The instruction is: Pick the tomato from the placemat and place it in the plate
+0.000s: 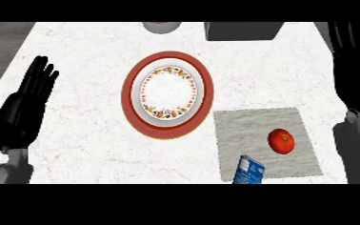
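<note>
Tomato (281,140): red, round, lying on the grey placemat (246,124), to the lower right of the plate (169,91) and well apart from it. Nothing is touching the tomato. The placemat lies flat on the white marbled bench (84,47), its far-left corner close to the plate's red rim. The plate has a broad red outer band, a grey ring and a white centre edged with a small floral pattern; nothing lies in it. A blue carton (249,170) stands at the placemat's lower edge, below and right of the plate, just beside the tomato but not touching it. Left hand (28,105): far left of the plate, open, fingers straight and pointing up the view, holding nothing, resting. Right hand (346,66): far right of the plate, partly cut by the view's edge; open or closed, cannot tell. Above the plate, at the bench's far edge, sit a dark grey box (243,30) and a grey round vessel (161,26), both partly cut off.
</note>
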Action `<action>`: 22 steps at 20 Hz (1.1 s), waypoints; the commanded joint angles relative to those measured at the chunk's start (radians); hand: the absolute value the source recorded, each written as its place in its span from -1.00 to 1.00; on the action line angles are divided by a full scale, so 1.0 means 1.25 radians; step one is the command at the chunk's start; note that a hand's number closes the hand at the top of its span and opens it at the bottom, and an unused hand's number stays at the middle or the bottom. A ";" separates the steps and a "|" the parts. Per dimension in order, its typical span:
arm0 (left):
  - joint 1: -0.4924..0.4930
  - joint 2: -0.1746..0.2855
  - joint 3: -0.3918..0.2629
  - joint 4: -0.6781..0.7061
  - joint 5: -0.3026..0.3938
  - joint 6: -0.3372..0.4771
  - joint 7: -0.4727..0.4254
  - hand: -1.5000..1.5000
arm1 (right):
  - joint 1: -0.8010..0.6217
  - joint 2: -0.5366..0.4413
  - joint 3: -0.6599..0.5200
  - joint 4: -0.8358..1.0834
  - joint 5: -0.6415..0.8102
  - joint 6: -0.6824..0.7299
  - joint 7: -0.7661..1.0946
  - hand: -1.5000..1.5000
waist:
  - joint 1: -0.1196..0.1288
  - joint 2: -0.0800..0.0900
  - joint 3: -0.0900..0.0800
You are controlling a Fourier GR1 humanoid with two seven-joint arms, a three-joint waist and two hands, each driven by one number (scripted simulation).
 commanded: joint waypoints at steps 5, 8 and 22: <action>-0.104 0.006 -0.065 0.065 -0.108 0.031 0.051 0.00 | 0.016 0.105 0.031 0.112 -0.102 -0.098 0.246 -1.00 | 0.005 0.017 0.006; -0.057 0.009 -0.072 0.065 -0.097 0.006 0.039 0.00 | 0.033 -0.209 0.156 0.097 0.252 0.042 0.181 1.00 | 0.006 0.027 -0.017; -0.168 -0.076 -0.098 0.239 -0.187 0.026 0.017 0.00 | 0.368 -0.033 0.205 0.028 0.410 -0.233 0.098 -1.00 | 0.005 0.010 0.005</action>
